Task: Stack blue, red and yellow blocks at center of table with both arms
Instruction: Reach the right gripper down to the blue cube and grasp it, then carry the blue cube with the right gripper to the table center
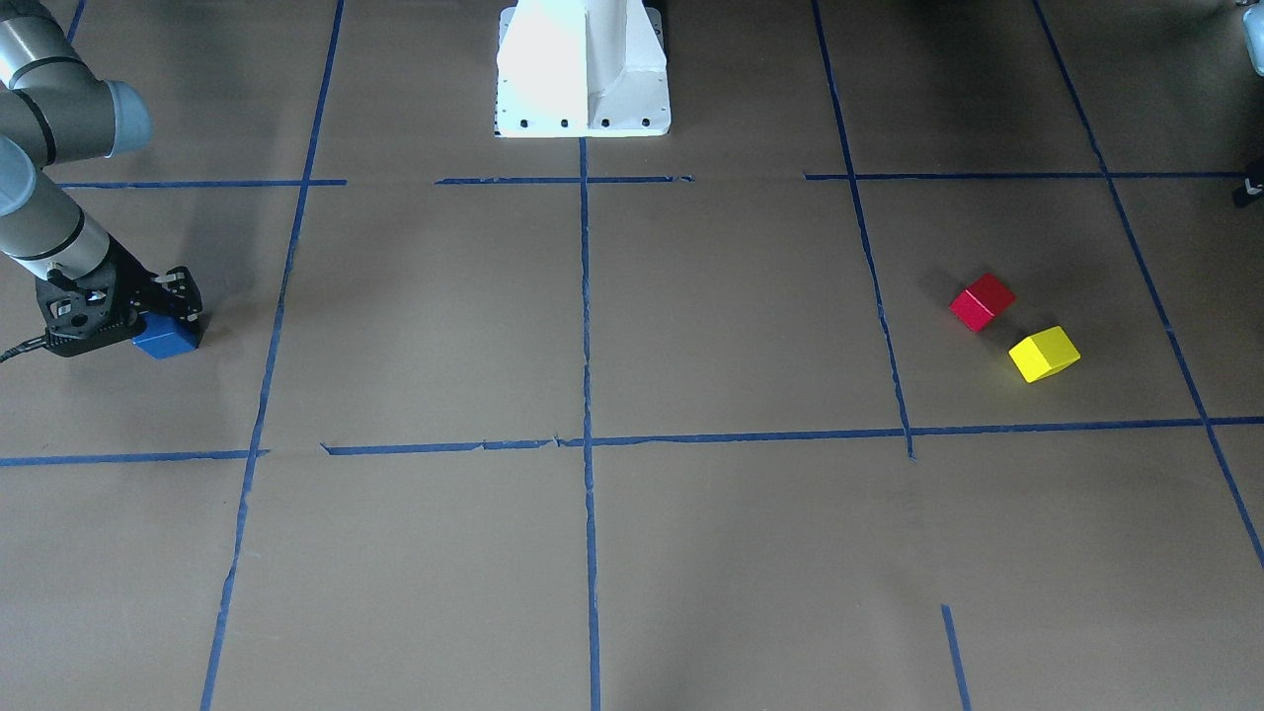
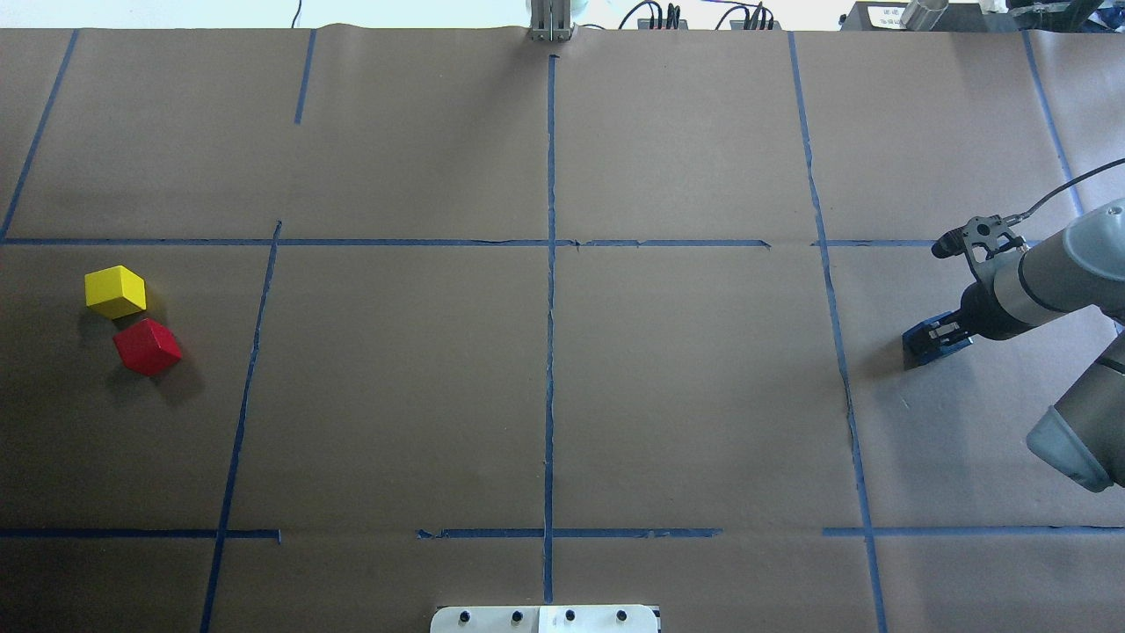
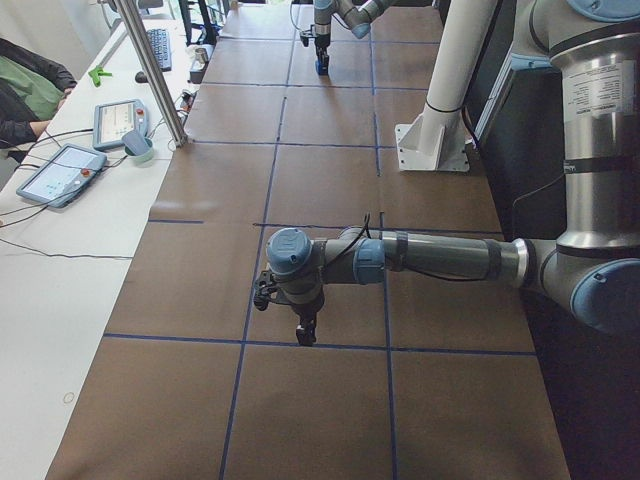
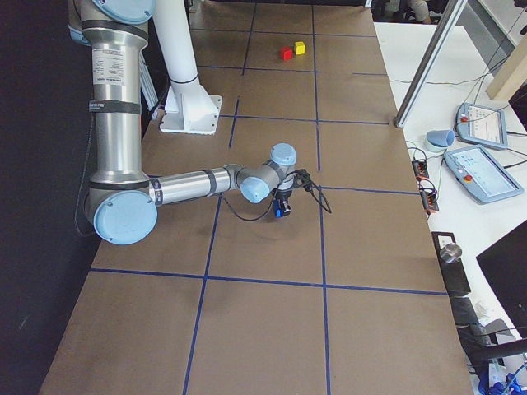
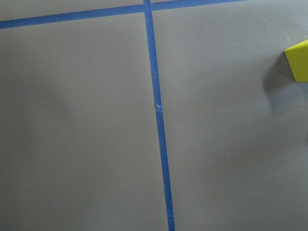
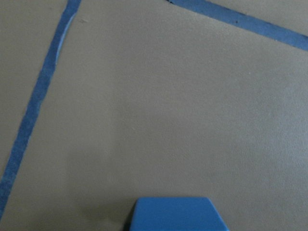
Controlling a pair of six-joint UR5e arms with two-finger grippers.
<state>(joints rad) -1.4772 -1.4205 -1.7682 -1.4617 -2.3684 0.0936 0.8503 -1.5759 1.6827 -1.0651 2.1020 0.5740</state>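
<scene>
**A:** Where is the right gripper (image 2: 937,338)?

**B:** Low at the table. Its black fingers stand either side of the small plain blue cube (image 2: 923,345), which sits flat on the brown paper table (image 2: 685,387). I cannot tell whether they are clenched on it or only flank it.

**A:** How much room is around it?

**B:** The blue cube lies in a square on the robot's right, near one dark-blue tape line (image 2: 835,334). The wide middle squares stretch away beyond that line, well apart from it.

**A:** And the left gripper (image 3: 306,333)?

**B:** It points straight down, well above the paper and just beside a tape line. It shows properly only from the side, so I cannot tell whether it is released or clenched.

**A:** The other two cubes?

**B:** The small plain red cube (image 1: 983,302) and the small plain yellow cube (image 1: 1044,354) are on the robot's left, just beside each other with a narrow gap. Both are turned cornerwise to the tape lines. Their sides are equal, so neither has a long axis. The red cube is nearer the white metal pedestal base (image 1: 583,69), and the yellow cube is farther out.
</scene>
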